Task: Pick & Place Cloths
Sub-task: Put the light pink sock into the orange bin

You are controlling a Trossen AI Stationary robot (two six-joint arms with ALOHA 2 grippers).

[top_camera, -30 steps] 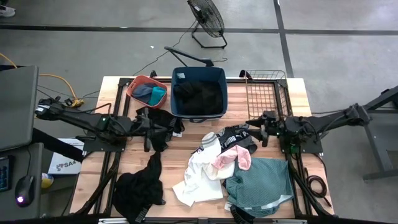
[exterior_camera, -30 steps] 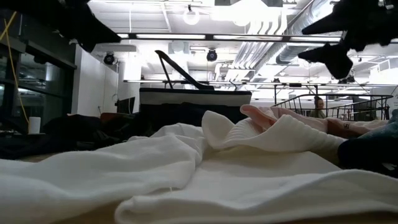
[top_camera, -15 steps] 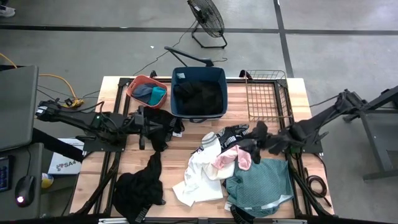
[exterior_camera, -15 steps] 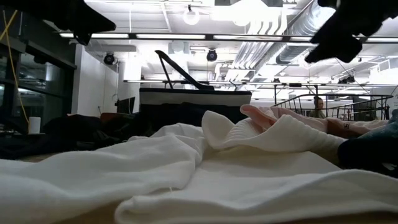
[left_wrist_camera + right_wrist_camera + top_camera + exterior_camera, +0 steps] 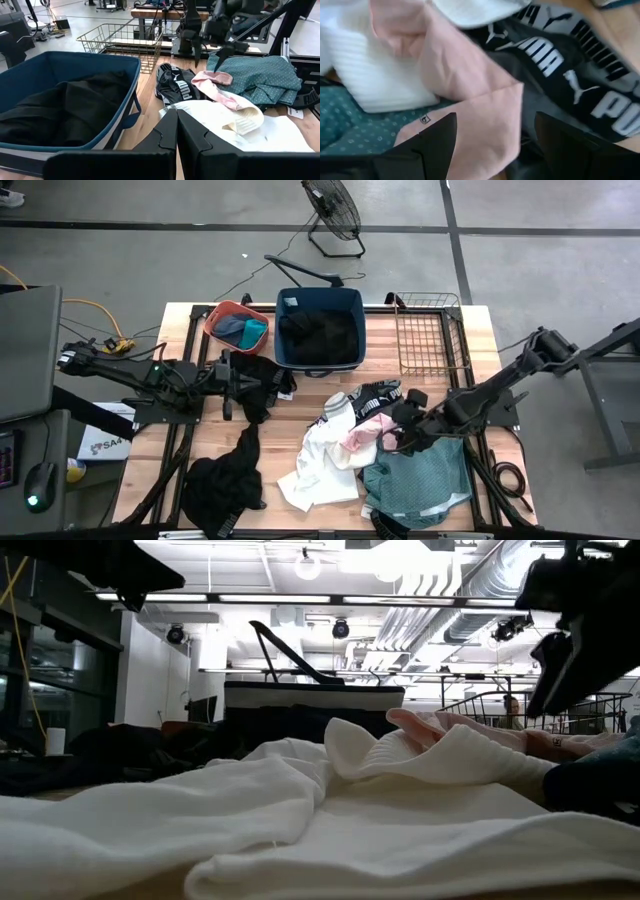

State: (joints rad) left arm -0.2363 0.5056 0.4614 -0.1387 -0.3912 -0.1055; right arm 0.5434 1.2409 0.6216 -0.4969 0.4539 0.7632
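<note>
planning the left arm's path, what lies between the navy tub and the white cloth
In the high view, bare wooden table separates the navy tub from the white cloth; the black-and-white patterned cloth lies just right of that stretch.

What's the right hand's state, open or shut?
Open. In the right wrist view its two dark fingers stand wide apart over the pale pink cloth; nothing gripped yet.

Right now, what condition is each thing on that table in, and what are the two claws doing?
Navy tub: holds black clothes.
Orange basin: holds dark and teal cloth.
Wire basket: empty.
Pink cloth: crumpled, on the pile.
Teal garment: lying crumpled.
White garment: lying crumpled.
Left gripper: shut, empty.
Right gripper: open over the pink cloth.
</note>
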